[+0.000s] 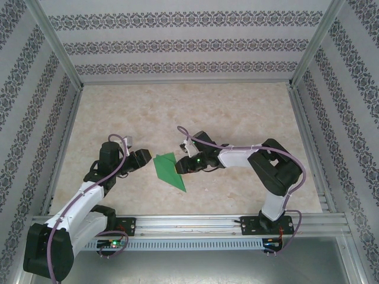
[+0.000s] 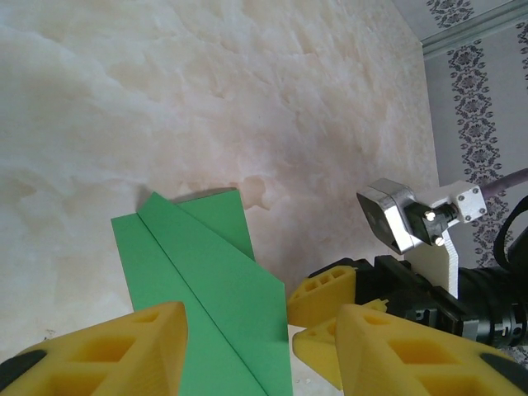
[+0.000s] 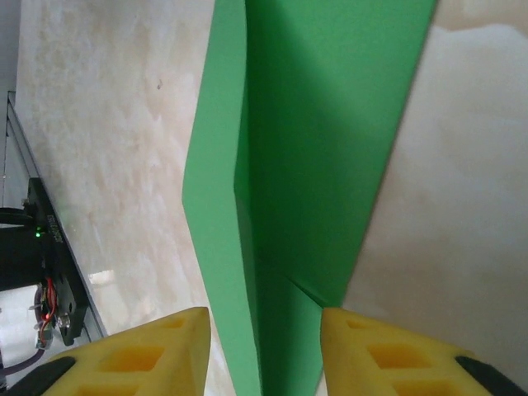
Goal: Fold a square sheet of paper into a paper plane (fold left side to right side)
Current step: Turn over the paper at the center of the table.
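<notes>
A thin bright-green paper dart (image 1: 169,170), narrow, pointed and creased along its length, is lying flat on the table between the two grippers, its tip pointing toward the near edge. The left gripper (image 1: 144,158), black with yellow finger pads, is hovering just beside the dart's left edge. In its wrist view the gripper (image 2: 260,330) is showing its jaws parted, with the paper (image 2: 206,280) lying beneath the gap and nothing pinched. The right gripper (image 1: 182,165) is sitting just beside the dart's right edge. In its own wrist view this gripper (image 3: 264,330) is likewise standing partly open, straddling the green paper (image 3: 313,140) without clasping it. Judging by the shape, the folding is looking well advanced and this moment is falling between folds, both grippers free. The next move is probably calling for the right gripper to close on the dart and lift it off the table. The tabletop (image 1: 237,112) is pale cream with a marbled look. Walls (image 1: 177,44) papered in grey ornamental bands are enclosing it, and an aluminium rail (image 1: 195,222) is carrying the arm bases.
</notes>
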Controlling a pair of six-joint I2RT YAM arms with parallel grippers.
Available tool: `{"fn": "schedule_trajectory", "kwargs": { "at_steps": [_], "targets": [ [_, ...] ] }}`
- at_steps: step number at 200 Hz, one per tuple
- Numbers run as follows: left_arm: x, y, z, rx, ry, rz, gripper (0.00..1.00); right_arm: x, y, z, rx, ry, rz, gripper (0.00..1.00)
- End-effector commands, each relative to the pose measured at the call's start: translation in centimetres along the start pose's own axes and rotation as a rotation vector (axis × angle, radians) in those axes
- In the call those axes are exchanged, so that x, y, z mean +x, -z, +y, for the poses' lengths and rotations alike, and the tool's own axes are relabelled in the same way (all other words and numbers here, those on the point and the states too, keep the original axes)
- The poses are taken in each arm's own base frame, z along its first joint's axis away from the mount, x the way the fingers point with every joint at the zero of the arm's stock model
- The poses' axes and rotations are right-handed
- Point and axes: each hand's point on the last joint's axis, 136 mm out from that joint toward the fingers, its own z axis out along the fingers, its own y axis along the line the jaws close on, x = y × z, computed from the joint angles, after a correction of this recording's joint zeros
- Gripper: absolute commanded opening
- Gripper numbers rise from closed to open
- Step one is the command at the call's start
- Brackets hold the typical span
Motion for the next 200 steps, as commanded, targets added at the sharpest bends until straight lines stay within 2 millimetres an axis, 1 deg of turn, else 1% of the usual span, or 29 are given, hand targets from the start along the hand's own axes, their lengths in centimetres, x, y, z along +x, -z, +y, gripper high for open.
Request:
{"fn": "schedule_trajectory", "kwargs": {
  "at_steps": [1, 10, 22, 31, 42, 56, 73, 89, 118, 153, 175, 200],
  "targets": [
    [0.0, 0.1, 0.1, 0.002, 0.026, 0.001, 0.50, -0.7, -0.5, 1.4, -0.054, 0.052, 0.001, 0.35],
    [0.0, 0.1, 0.0, 0.009, 0.029, -0.001, 0.50, -0.7, -0.5, 1.5, -0.058, 0.050, 0.002, 0.33],
    [0.0, 0.1, -0.1, 0.015, 0.031, -0.001, 0.51, -0.7, -0.5, 1.4, -0.056, 0.047, 0.002, 0.27],
    [-0.1, 0.1, -0.3, 0.024, 0.031, -0.004, 0.51, -0.7, -0.5, 1.4, -0.059, 0.045, 0.004, 0.21],
    [-0.2, 0.0, -0.6, 0.038, 0.035, -0.005, 0.51, -0.7, -0.4, 1.4, -0.061, 0.043, 0.004, 0.10],
    [-0.4, 0.1, -1.3, 0.075, 0.034, -0.009, 0.52, -1.0, 0.1, 1.6, -0.063, 0.050, -0.012, 0.00],
    [-0.7, 0.3, -2.5, 0.131, 0.033, -0.020, 0.54, -1.6, 1.5, 2.1, -0.065, 0.070, -0.051, 0.00],
    [-1.4, 0.7, -4.1, 0.204, 0.028, -0.041, 0.55, -2.5, 3.4, 2.6, -0.073, 0.095, -0.105, 0.00],
    [-2.6, 1.8, -7.0, 0.323, 0.019, -0.078, 0.57, -4.2, 8.0, 4.1, -0.130, 0.139, -0.238, 0.00],
    [-3.4, 2.8, -9.3, 0.427, 0.039, -0.091, 0.58, -5.4, 13.0, 6.0, -0.251, 0.161, -0.371, 0.00],
    [-3.8, 3.2, -10.5, 0.484, 0.053, -0.096, 0.59, -5.5, 15.2, 7.2, -0.305, 0.177, -0.426, 0.00],
    [-3.9, 3.4, -12.3, 0.555, 0.041, -0.094, 0.61, -5.4, 16.5, 8.9, -0.364, 0.202, -0.451, 0.00]
  ]
}}
